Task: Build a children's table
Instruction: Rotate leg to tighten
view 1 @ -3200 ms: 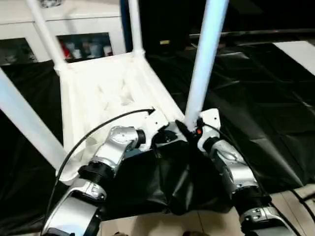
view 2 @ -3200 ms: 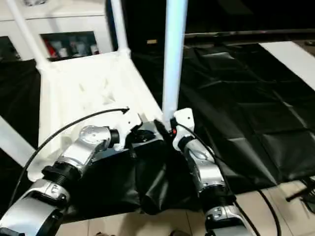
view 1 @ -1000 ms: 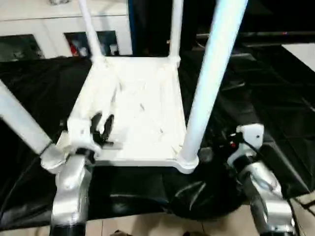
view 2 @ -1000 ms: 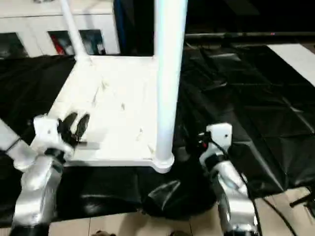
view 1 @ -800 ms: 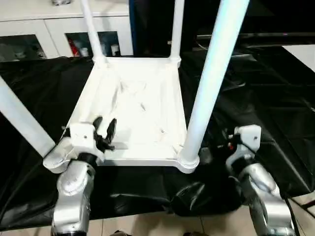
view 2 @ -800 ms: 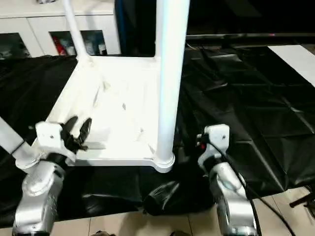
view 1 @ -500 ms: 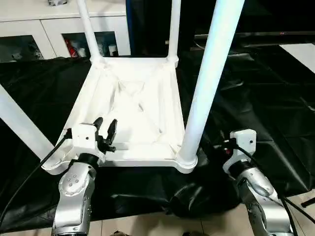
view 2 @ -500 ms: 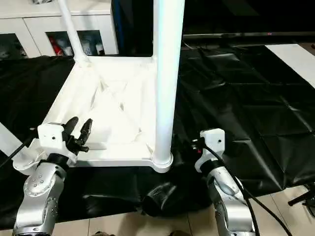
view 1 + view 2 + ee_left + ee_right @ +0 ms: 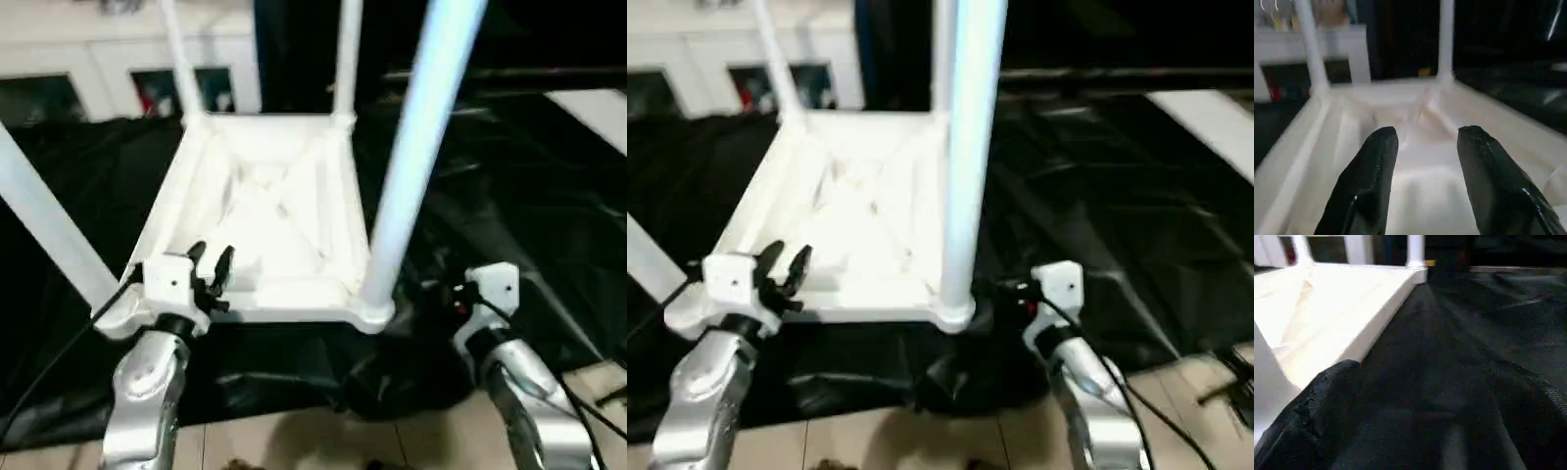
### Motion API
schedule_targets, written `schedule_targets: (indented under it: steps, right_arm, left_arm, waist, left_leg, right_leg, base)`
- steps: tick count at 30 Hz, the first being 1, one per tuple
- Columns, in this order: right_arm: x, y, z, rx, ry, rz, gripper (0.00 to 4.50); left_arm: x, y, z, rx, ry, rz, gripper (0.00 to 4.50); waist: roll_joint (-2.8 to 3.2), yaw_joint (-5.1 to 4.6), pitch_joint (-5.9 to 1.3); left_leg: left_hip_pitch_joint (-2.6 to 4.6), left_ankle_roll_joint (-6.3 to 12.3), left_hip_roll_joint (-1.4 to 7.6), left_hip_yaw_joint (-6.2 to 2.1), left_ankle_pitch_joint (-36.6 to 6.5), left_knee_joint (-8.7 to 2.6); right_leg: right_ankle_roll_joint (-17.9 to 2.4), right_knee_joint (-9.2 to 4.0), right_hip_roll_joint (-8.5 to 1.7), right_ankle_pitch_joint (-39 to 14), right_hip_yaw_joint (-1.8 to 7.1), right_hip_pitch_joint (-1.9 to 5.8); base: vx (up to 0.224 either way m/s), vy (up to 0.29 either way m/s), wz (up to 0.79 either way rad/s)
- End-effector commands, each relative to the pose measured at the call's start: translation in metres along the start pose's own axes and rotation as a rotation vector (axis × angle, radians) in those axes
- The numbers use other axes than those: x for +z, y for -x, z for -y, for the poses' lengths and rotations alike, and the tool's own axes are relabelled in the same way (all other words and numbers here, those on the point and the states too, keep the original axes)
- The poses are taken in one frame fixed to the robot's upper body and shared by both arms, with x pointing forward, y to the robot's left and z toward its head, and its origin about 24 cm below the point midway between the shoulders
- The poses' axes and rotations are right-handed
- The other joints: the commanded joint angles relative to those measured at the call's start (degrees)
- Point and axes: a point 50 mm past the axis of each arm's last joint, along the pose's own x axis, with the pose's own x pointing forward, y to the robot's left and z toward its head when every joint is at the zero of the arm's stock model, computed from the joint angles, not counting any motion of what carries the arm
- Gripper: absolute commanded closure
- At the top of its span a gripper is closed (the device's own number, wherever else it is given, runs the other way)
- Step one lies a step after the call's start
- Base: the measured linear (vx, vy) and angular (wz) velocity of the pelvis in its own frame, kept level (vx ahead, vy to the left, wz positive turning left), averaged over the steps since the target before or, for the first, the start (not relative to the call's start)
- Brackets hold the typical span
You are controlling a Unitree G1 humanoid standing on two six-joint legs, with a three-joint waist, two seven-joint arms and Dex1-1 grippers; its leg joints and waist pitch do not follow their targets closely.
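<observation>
Upturned all-white plastic children's table [image 9: 269,220] on black sheeting [image 9: 509,186], four tubular legs pointing up: the half-open, empty left gripper [image 9: 209,274] hovers at its near rim, closer than the wide-open, empty right gripper [image 9: 1415,426] beside the near-right corner.

White kids' table [image 9: 265,211] upside down, 4 legs up
</observation>
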Motion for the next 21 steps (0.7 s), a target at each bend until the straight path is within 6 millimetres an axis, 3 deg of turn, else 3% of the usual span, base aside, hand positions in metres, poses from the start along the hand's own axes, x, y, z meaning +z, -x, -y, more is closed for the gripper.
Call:
schedule_targets:
  steps: [1,2,3,4,5,6,7,8,12,13,15,17,18,19,20,21]
  right_arm:
    - [0.000,0.001,0.008,-0.034,0.011,-0.009,0.00]
    - [0.000,0.001,0.008,-0.033,0.011,-0.009,0.00]
    - [0.000,0.001,0.008,-0.031,0.010,-0.012,0.00]
    - [-0.001,0.002,0.006,-0.008,0.017,-0.019,0.00]
    - [0.000,0.002,0.005,0.010,0.026,-0.016,0.00]
    - [0.000,0.002,0.005,0.010,0.026,-0.016,0.00]
    - [0.000,0.003,0.004,0.030,0.027,-0.015,0.00]
    - [0.001,0.004,0.003,0.060,0.019,-0.011,0.00]
    - [0.006,0.020,-0.011,0.312,-0.022,0.001,0.00]
    - [0.006,0.023,-0.013,0.349,-0.030,-0.002,0.00]
    - [0.005,0.031,-0.013,0.426,-0.011,-0.023,0.00]
    - [0.007,0.033,-0.008,0.433,-0.017,-0.018,0.00]
    - [0.008,0.034,-0.005,0.430,-0.030,-0.010,0.00]
    - [0.011,0.033,-0.005,0.450,-0.046,0.000,0.00]
    - [0.013,0.033,-0.007,0.486,-0.057,0.006,0.00]
    - [0.014,0.033,-0.009,0.504,-0.058,0.006,0.00]
  left_arm:
    - [-0.001,0.003,-0.001,-0.004,-0.010,-0.010,2.24]
    - [-0.001,0.003,-0.001,-0.004,-0.011,-0.011,2.24]
    - [-0.001,0.003,-0.002,-0.003,-0.017,-0.014,2.24]
    - [-0.002,0.004,-0.004,0.008,-0.034,-0.026,2.24]
    - [-0.003,0.005,-0.006,0.014,-0.033,-0.032,2.24]
    - [-0.003,0.005,-0.006,0.014,-0.033,-0.032,2.24]
    - [-0.003,0.006,-0.007,0.018,-0.033,-0.036,2.24]
    - [-0.004,0.007,-0.008,0.020,-0.032,-0.040,2.24]
    - [-0.005,0.028,-0.008,-0.033,0.032,-0.040,2.24]
    - [-0.005,0.032,-0.008,-0.044,0.046,-0.040,2.24]
    - [-0.007,0.046,-0.010,-0.093,0.070,-0.051,2.24]
    - [-0.009,0.063,-0.015,-0.187,0.098,-0.095,1.95]
    - [-0.009,0.070,-0.017,-0.234,0.115,-0.121,1.90]
    - [-0.008,0.079,-0.021,-0.297,0.135,-0.161,1.87]
    - [-0.007,0.086,-0.026,-0.343,0.150,-0.198,1.78]
    - [-0.006,0.088,-0.029,-0.351,0.152,-0.210,1.78]
  waist:
    - [-0.70,0.44,-1.62]
    - [-1.26,0.50,-2.31]
    - [-0.33,0.96,-2.72]
    - [-0.13,0.90,-2.52]
    - [0.67,0.74,-2.62]
    - [0.66,0.47,-2.70]
    - [0.93,0.20,-2.60]
    - [0.99,0.06,-2.52]
    - [0.77,-0.10,-2.06]
    - [0.91,0.06,-2.12]
    - [1.23,-0.20,-1.84]
    - [0.32,-0.29,-1.76]
    - [0.94,-0.37,-1.55]
    - [0.52,-0.57,-1.35]
    - [0.78,-0.62,-1.06]
    - [0.57,-0.75,-0.69]
  left_leg:
    - [3.27,-3.64,-0.69,-2.03,-34.89,-0.60]
    - [0.01,-1.35,-0.46,-3.26,-19.22,0.66]
    - [-1.08,-1.80,0.19,-3.84,-16.31,-1.57]
    - [-1.89,-3.32,0.36,-3.80,-19.14,-3.71]
    - [-0.54,-3.88,0.69,-4.10,-24.30,-4.09]
    - [-0.42,-3.70,0.80,-4.21,-25.49,-4.30]
    - [-0.90,-3.24,1.00,-4.40,-26.71,-5.08]
    - [-0.93,-2.87,1.13,-4.44,-28.19,-5.49]
    - [-0.42,-2.22,1.33,-4.38,-31.50,-5.72]
    - [-0.40,-1.81,1.50,-4.56,-32.00,-5.83]
    - [-0.04,-2.36,1.65,-4.61,-35.20,-6.26]
    - [0.11,-2.52,1.61,-4.58,-36.52,-6.33]
    - [0.66,-3.17,1.48,-4.71,-39.03,-6.29]
    - [0.63,-3.33,1.50,-4.74,-40.10,-6.43]
    - [0.74,-3.94,1.51,-4.96,-42.71,-6.71]
    - [0.87,-4.18,1.52,-4.95,-44.61,-6.95]
  right_leg:
    - [0.82,-11.45,-4.64,-50.69,2.26,-4.25]
    - [1.72,-11.79,-6.70,-55.74,3.48,-1.50]
    - [0.69,-10.82,-6.11,-51.15,2.94,0.24]
    - [0.36,-9.80,-3.04,-43.51,1.42,0.02]
    - [-1.23,-9.63,-2.32,-37.73,1.26,-0.70]
    - [-2.35,-9.40,-2.15,-34.49,1.19,-0.54]
    - [-3.77,-9.08,-1.82,-30.08,0.90,0.22]
    - [-4.21,-9.13,-1.80,-28.47,0.68,0.50]
    - [-4.51,-10.00,-2.20,-29.68,0.61,0.35]
    - [-4.70,-9.99,-2.47,-29.35,0.72,0.65]
    - [-4.85,-10.15,-2.23,-29.08,0.60,0.38]
    - [-4.60,-10.31,-2.20,-30.01,0.54,0.13]
    - [-4.52,-10.46,-2.34,-31.84,0.54,-0.40]
    - [-4.27,-10.60,-2.25,-32.61,0.36,-0.40]
    - [-3.85,-10.53,-2.05,-33.47,-0.02,-0.34]
    - [-3.35,-10.84,-1.77,-34.60,-0.53,-0.50]
  base:
    - [-0.016,-0.060,-0.16]
    - [-0.016,-0.060,-0.16]
    - [-0.015,0.004,-0.33]
    - [0.010,0.012,-0.19]
    - [0.010,0.012,-0.19]
    - [0.000,0.000,0.00]
    - [0.000,0.000,0.00]
    - [0.000,0.000,0.00]
    - [0.000,0.000,0.00]
    - [0.000,0.000,0.00]
    - [0.000,0.000,0.00]
    - [0.000,0.000,0.00]
    - [0.000,0.000,0.00]
    - [0.000,0.000,0.00]
    - [0.000,0.000,0.00]
    - [-0.051,0.006,-0.05]
